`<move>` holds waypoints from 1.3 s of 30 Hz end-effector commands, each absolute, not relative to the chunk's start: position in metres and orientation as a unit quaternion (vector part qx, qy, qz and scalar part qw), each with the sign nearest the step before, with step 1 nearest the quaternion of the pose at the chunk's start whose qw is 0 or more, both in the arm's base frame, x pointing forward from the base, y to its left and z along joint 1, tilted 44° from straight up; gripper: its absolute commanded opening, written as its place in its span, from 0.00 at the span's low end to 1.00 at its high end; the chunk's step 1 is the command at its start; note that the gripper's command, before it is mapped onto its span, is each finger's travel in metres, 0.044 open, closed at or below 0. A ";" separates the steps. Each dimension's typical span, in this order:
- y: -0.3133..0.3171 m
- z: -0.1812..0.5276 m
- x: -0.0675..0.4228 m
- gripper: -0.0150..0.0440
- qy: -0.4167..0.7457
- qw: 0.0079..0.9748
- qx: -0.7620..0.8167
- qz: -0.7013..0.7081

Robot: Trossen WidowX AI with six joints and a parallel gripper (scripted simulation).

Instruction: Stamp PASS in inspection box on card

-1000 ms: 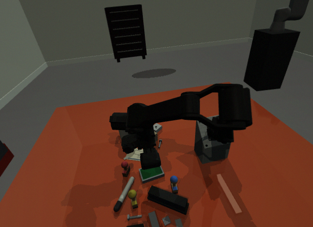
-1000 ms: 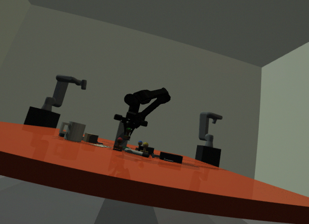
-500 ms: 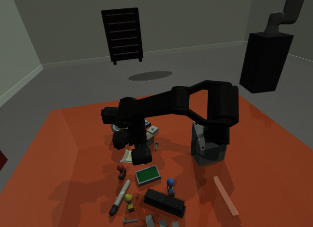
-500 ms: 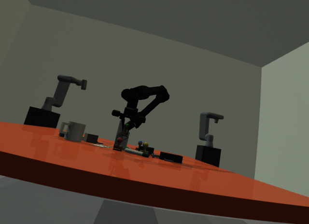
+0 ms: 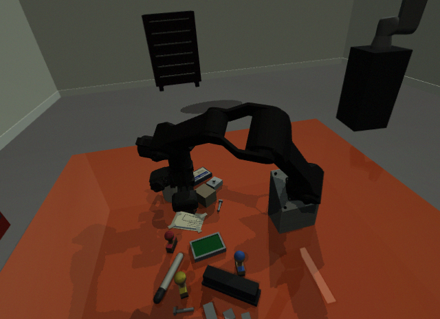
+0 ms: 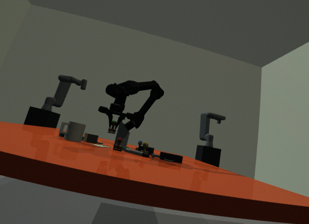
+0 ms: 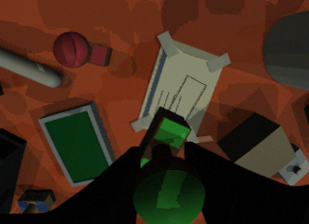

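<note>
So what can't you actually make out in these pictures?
- Green stamp: gripper hides it from the top; its printing face points away in the wrist view.
- Card: lines show, but wording is too small; any print is untellable.
- Mug: mostly behind the arm from the top, cut off in the wrist view.
- Stamp labels: too small everywhere.
</note>
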State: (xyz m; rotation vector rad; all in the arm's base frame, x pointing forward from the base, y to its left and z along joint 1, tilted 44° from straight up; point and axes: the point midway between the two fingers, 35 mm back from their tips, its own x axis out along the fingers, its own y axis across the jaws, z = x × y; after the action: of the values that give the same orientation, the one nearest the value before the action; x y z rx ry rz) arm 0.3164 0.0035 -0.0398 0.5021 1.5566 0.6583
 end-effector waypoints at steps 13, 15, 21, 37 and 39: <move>-0.020 -0.069 0.324 0.25 0.685 0.633 0.225 0.283; -0.019 -0.070 0.324 0.25 0.685 0.633 0.225 0.283; -0.016 -0.073 0.324 0.25 0.684 0.633 0.225 0.283; -0.009 -0.081 0.324 0.25 0.684 0.634 0.225 0.282; -0.008 -0.082 0.324 0.25 0.684 0.634 0.225 0.282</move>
State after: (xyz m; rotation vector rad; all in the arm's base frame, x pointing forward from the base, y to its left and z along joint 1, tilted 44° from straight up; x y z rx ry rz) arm 0.3254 -0.0101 -0.0797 0.5061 1.5591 0.6460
